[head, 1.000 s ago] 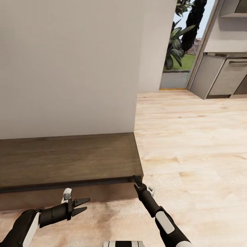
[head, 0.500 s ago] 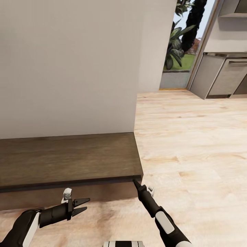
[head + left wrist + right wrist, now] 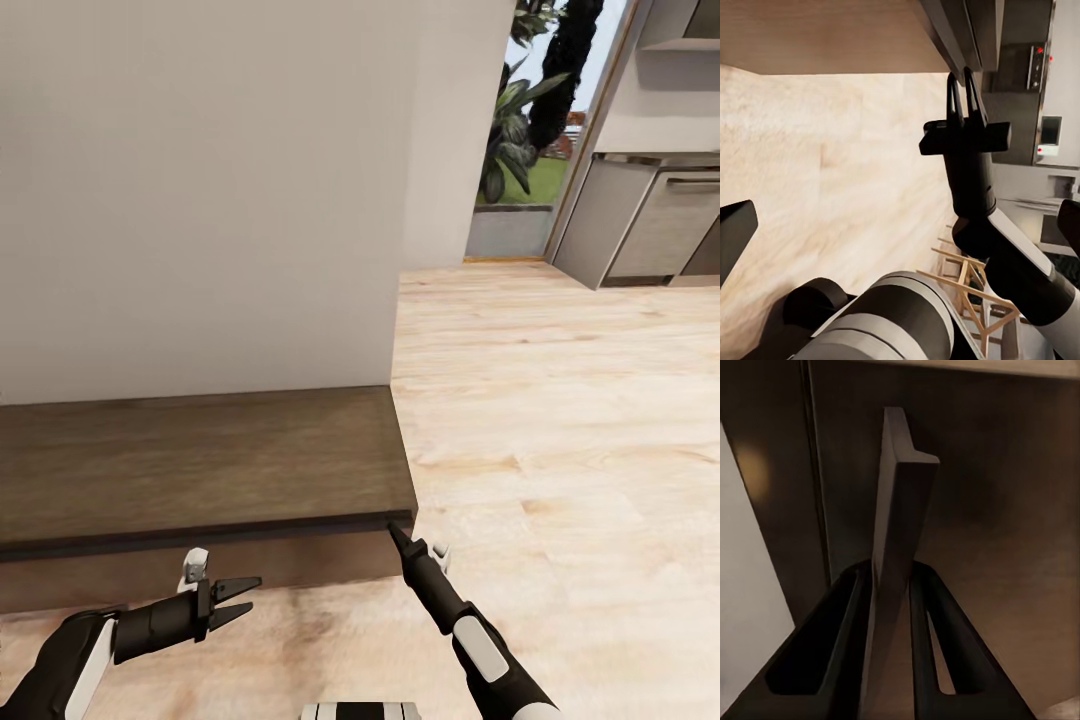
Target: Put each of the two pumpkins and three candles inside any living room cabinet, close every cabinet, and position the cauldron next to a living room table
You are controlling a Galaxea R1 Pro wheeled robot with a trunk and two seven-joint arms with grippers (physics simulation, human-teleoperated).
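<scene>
The cabinet (image 3: 200,460) is a long, low, dark brown console against the wall, and its right end is in the head view. My right gripper (image 3: 397,530) sits just under the top's front right corner. In the right wrist view its fingers (image 3: 847,615) flank a thin dark handle (image 3: 900,510) on the cabinet front and press against it. The left wrist view shows the right gripper (image 3: 964,86) with its fingers close together at the cabinet's edge (image 3: 967,30). My left gripper (image 3: 245,597) hangs open in front of the cabinet, holding nothing.
A plain white wall (image 3: 200,200) rises behind the cabinet. Pale wooden floor (image 3: 560,420) stretches to the right toward a glass door with plants (image 3: 520,130) and grey kitchen units (image 3: 650,220). My base (image 3: 360,710) shows at the bottom edge.
The right gripper's fingers have drawn together on the handle under the cabinet's corner. The left arm and the camera have stayed still.
</scene>
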